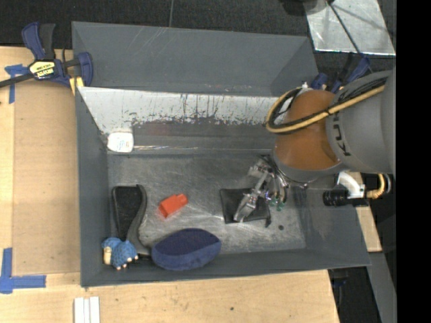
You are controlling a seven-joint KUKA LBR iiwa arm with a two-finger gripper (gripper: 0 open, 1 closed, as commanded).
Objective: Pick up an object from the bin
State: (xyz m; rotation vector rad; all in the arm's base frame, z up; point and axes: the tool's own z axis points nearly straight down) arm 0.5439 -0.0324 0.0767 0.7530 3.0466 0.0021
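— What do we have in the grey bin, seen from the camera above?

— A handful of loose things, mostly on the left and near side of the floor. In the far left corner, against the back wall, lies a small white thing. Toward the near left there is a long black object with a rounded top. Just right of it, but apart from it, is a small orange block. Along the near wall rests a dark blue rounded pad, and at its left end sits a little blue and yellow toy, close to the foot of the black object.

— And nearer the middle?

— A black flat piece lies on the floor, right of the orange block and well apart from the heap on the left. That is the thing we see the gripper at.

— How does the arm stand?

— It comes in from the right, over the bin's right wall. Its wrist wears an orange cover, and a yellow and black cable loops across the top. The gripper points down and leftward, low in the bin, with its tip over the right part of the black flat piece.

— Spread or pressed together?

— We cannot tell, nor whether the piece is gripped.
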